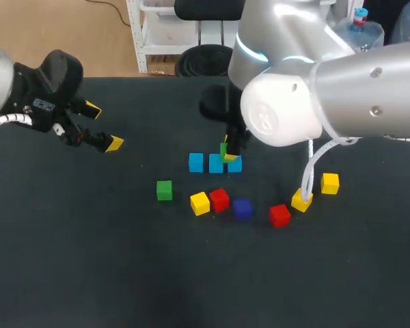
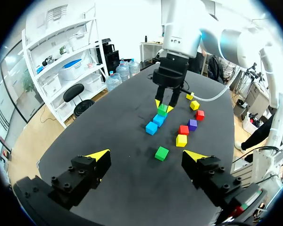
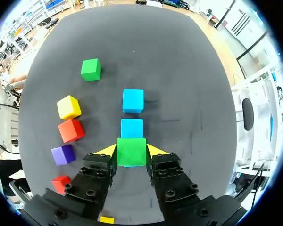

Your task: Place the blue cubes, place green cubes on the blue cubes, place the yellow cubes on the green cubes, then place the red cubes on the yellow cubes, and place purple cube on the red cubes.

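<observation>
Right gripper (image 3: 131, 149) pinches one of two small green cubes (image 3: 131, 152) (over the nearest of three blue cubes (image 3: 132, 100)). Beside it lie three yellow cubes (image 3: 69, 106), two red cubes (image 3: 70, 130) and one purple cube (image 3: 62, 154). Left gripper (image 2: 147, 154) is spread apart.

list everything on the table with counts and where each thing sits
small blue cubes: three, blue, in a row mid-table
small green cubes: two, green; one loose left of the row, one in the right gripper over the row's right-end cube
small yellow cubes: three, yellow; one nearer than the row, two to the right
small red cubes: two, red
small purple cube: one, purple, between the reds
black table: one
left gripper: open, empty, far left
right gripper: shut on a green cube
</observation>
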